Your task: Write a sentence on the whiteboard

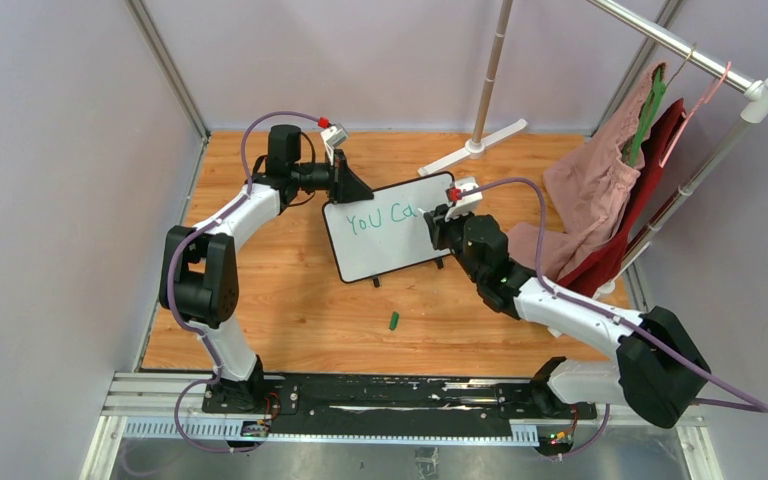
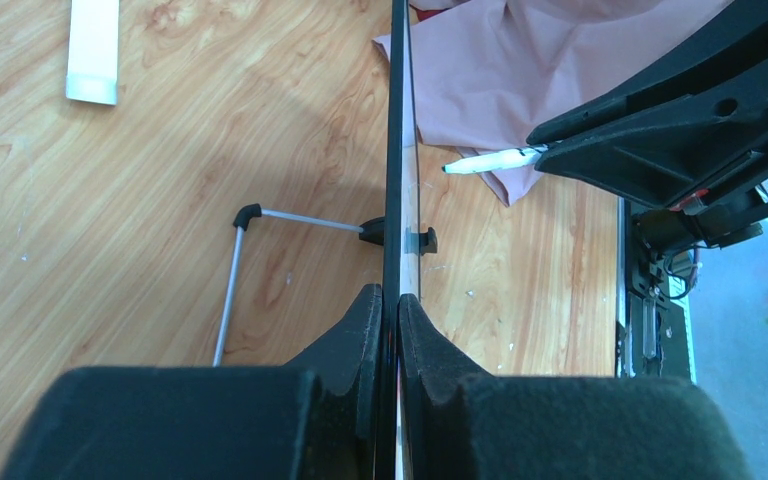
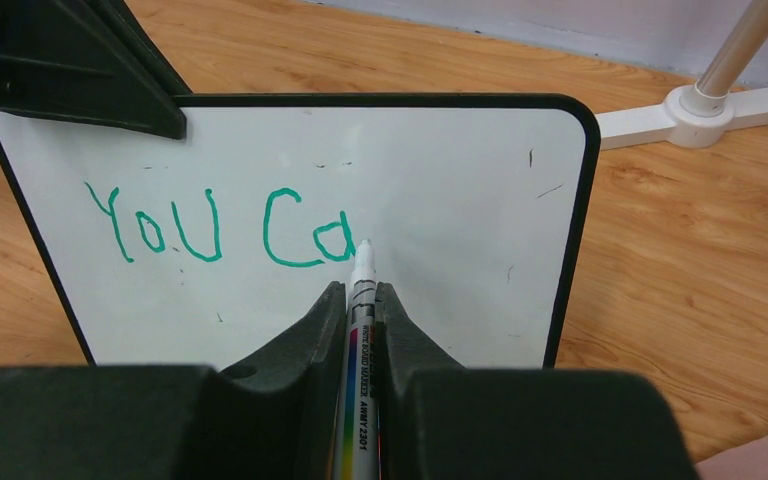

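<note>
The whiteboard stands tilted on the wooden table, white with a thin black border. Green writing on it reads "YOU Ca" in one line. My left gripper is shut on the board's top left corner; in the left wrist view the board shows edge-on between the fingers. My right gripper is shut on a white marker, whose tip touches the board just right of the "a". It is in the top view at the board's right side.
A green marker cap lies on the table in front of the board. A white clothes rack base stands behind it. Pink and red garments hang at the right, close to my right arm. Purple walls enclose the table.
</note>
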### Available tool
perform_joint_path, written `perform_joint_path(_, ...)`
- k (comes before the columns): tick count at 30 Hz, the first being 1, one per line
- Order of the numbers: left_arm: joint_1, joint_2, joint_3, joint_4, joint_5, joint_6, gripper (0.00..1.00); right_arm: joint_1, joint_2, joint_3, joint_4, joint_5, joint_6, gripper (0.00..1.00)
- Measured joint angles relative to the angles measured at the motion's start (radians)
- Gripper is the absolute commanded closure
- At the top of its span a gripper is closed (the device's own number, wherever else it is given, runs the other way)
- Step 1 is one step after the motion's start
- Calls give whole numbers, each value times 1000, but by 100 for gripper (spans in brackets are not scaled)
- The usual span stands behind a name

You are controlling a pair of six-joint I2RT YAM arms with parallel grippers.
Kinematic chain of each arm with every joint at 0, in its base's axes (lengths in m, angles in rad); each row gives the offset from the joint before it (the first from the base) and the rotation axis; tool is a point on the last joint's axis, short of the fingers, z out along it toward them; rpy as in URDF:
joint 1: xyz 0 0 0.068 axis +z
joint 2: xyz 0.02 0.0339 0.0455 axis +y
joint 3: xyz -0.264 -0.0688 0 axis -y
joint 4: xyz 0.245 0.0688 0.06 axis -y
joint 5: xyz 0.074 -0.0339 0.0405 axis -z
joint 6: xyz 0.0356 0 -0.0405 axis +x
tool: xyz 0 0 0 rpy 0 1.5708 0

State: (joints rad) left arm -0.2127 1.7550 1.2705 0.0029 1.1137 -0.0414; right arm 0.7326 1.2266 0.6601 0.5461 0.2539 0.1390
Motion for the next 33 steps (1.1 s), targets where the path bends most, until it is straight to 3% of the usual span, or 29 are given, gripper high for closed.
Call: perform_joint_path(33,0,-6,-5,1,-3,0,100,-9,88,48,19,-1,0,100)
